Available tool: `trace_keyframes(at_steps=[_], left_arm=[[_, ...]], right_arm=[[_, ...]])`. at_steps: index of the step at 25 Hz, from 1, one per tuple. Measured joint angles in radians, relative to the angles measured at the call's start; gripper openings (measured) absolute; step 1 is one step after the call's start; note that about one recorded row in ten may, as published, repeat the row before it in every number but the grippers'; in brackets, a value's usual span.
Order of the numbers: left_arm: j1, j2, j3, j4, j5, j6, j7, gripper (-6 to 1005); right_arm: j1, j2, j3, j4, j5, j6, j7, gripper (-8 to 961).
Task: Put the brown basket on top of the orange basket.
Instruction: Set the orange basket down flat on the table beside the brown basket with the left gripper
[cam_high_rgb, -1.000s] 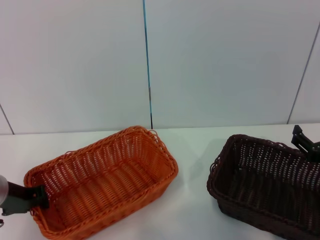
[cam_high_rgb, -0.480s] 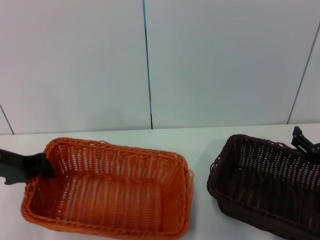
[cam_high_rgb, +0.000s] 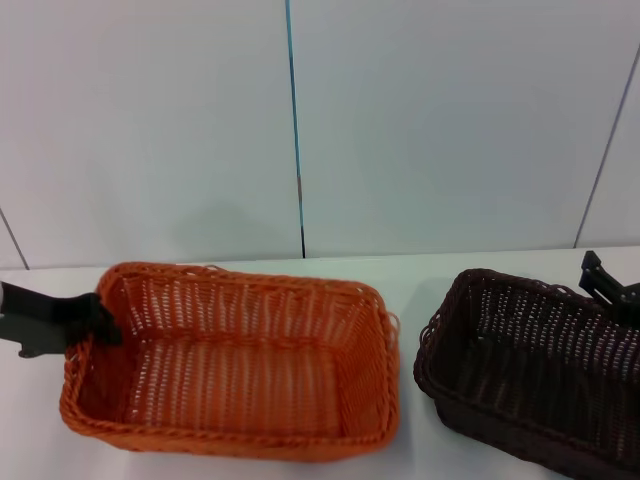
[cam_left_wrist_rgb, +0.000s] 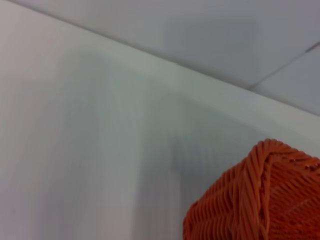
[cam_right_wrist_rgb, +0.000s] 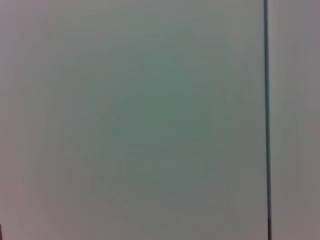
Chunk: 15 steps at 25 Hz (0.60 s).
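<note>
The orange basket is at the left, long side toward me, tilted so its inside faces me. My left gripper is shut on its left rim and holds it. A corner of it shows in the left wrist view. The brown basket sits on the white table at the right, apart from the orange one. My right gripper is at the brown basket's far right rim, mostly cut off by the edge of the head view. The right wrist view shows only wall.
A white panelled wall with a dark vertical seam stands right behind the table. A gap of bare table lies between the two baskets. The brown basket runs off the right edge of the head view.
My left gripper has lifted and swung the orange basket from a diagonal lie to square with me, moving it up and a little right. The brown basket and right gripper have not moved.
</note>
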Motion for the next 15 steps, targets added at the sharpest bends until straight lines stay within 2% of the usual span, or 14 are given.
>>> trace_keyframes(at_steps=[5,15], left_arm=[[-0.003,-0.003,0.000,0.033,-0.023,-0.001,0.026,192],[-0.004,-0.024,0.005,0.054,-0.050,-0.002,0.047,205]], right_arm=[[0.002,0.001,-0.002,0.006,0.000,0.000,0.000,930],[-0.003,0.001,-0.010,0.017,0.000,0.006,-0.012,931]])
